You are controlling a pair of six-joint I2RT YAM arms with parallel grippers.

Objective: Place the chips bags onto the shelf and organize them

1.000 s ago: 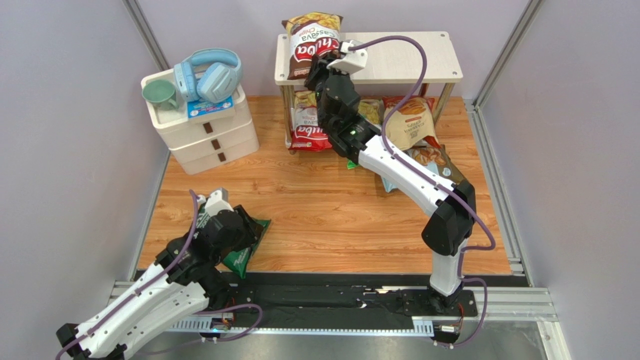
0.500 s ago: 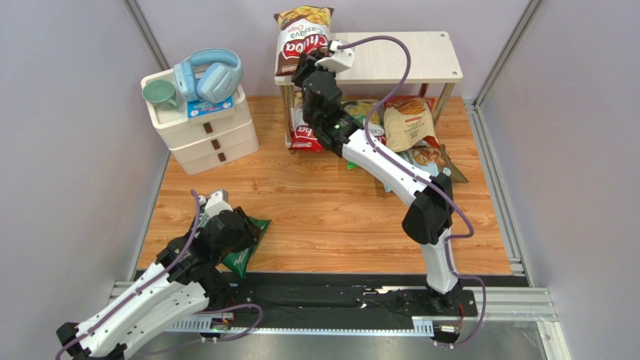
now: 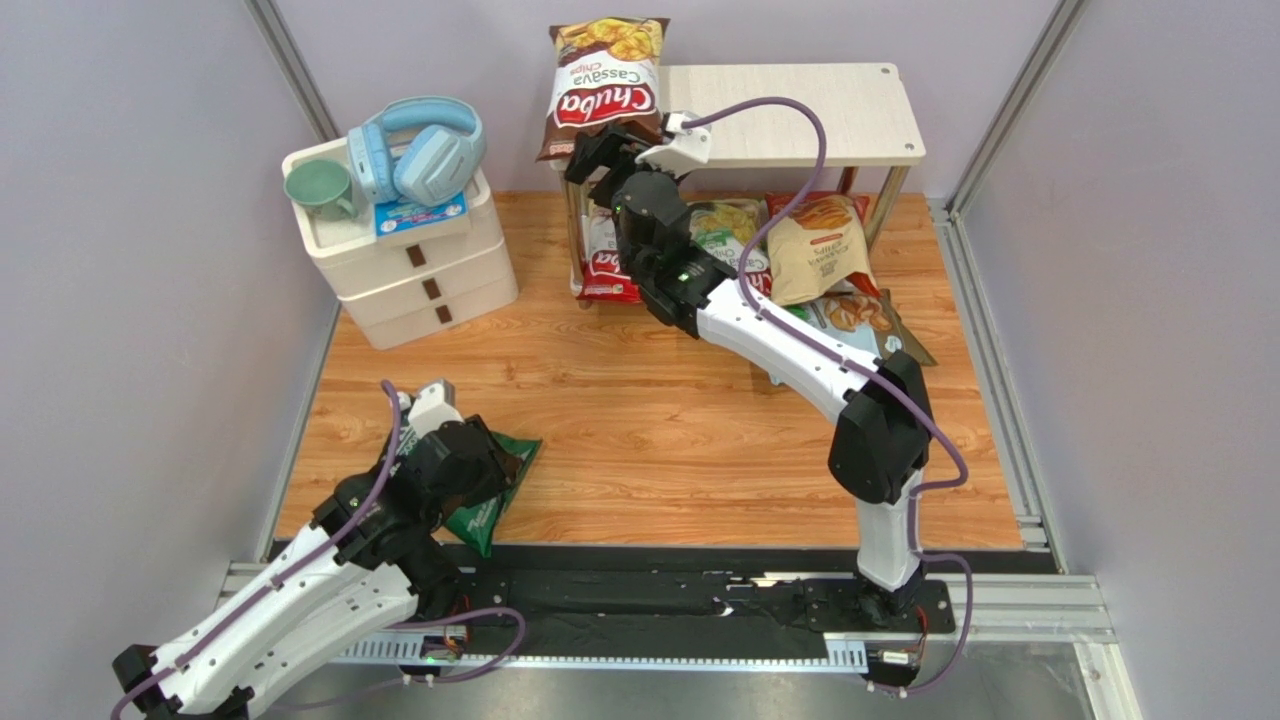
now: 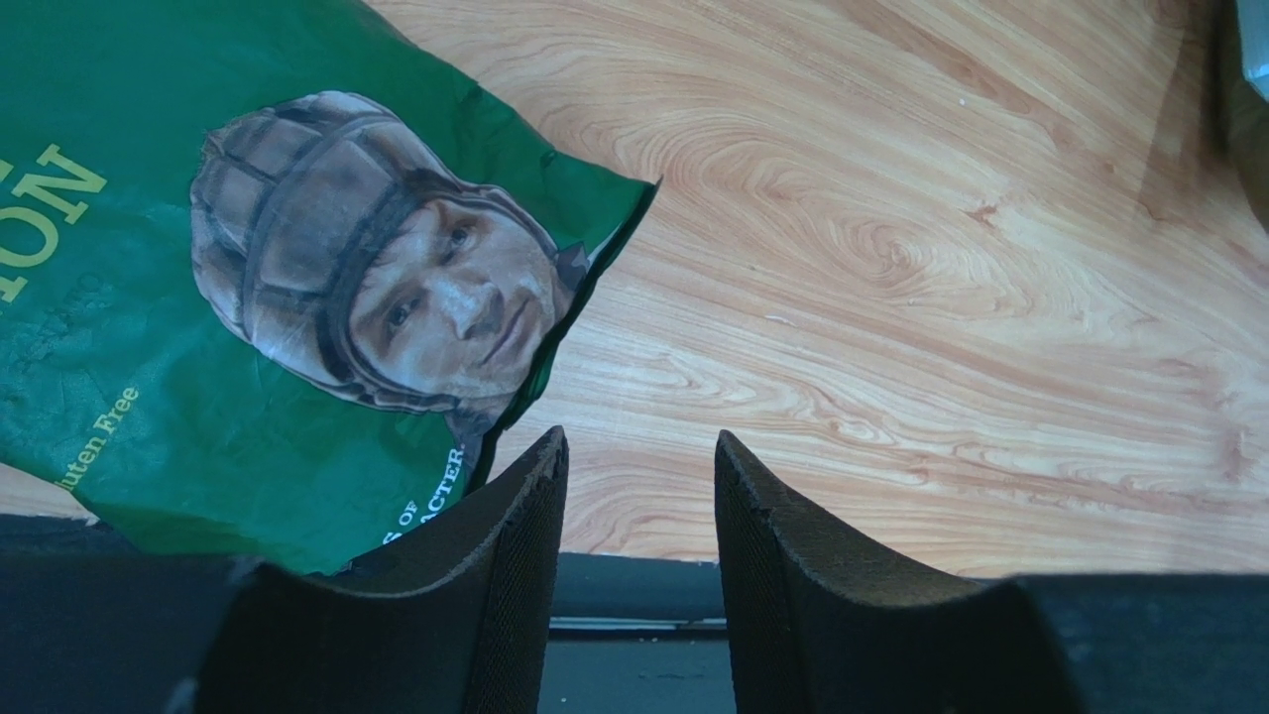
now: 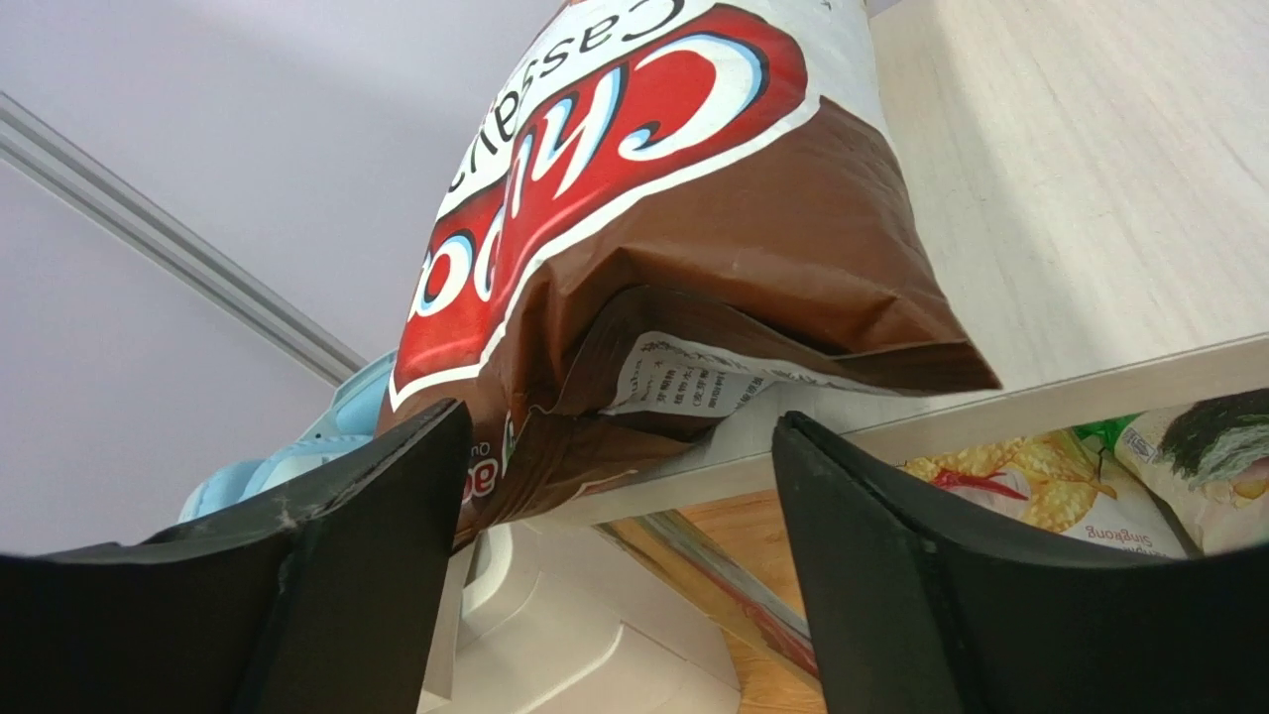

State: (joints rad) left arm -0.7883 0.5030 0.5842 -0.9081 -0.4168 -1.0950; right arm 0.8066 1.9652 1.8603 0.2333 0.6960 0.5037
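Note:
The brown Chuba Cassava bag (image 3: 604,83) (image 5: 670,194) lies on the left end of the shelf's top board (image 3: 812,113) (image 5: 1073,194), its near end hanging over the edge. My right gripper (image 3: 598,150) (image 5: 621,424) is open just in front of that end, not gripping it. A red Chuba bag (image 3: 606,258), a yellow-printed bag (image 3: 727,225) and a cream-orange bag (image 3: 816,248) are at the lower tier. The dark green bag with a man's face (image 3: 493,488) (image 4: 298,298) lies on the floor. My left gripper (image 3: 469,468) (image 4: 641,446) hovers open beside it, nothing between the fingers.
A white three-drawer unit (image 3: 413,270) stands at the back left, carrying blue headphones (image 3: 421,150) and a green cup (image 3: 319,188). Grey walls close in both sides. A black strip (image 4: 641,595) borders the wood floor by the arm bases.
My right gripper has opened and released the brown bag, which now rests on the shelf's top left end; the gripper has drawn back slightly. The left arm has not moved.

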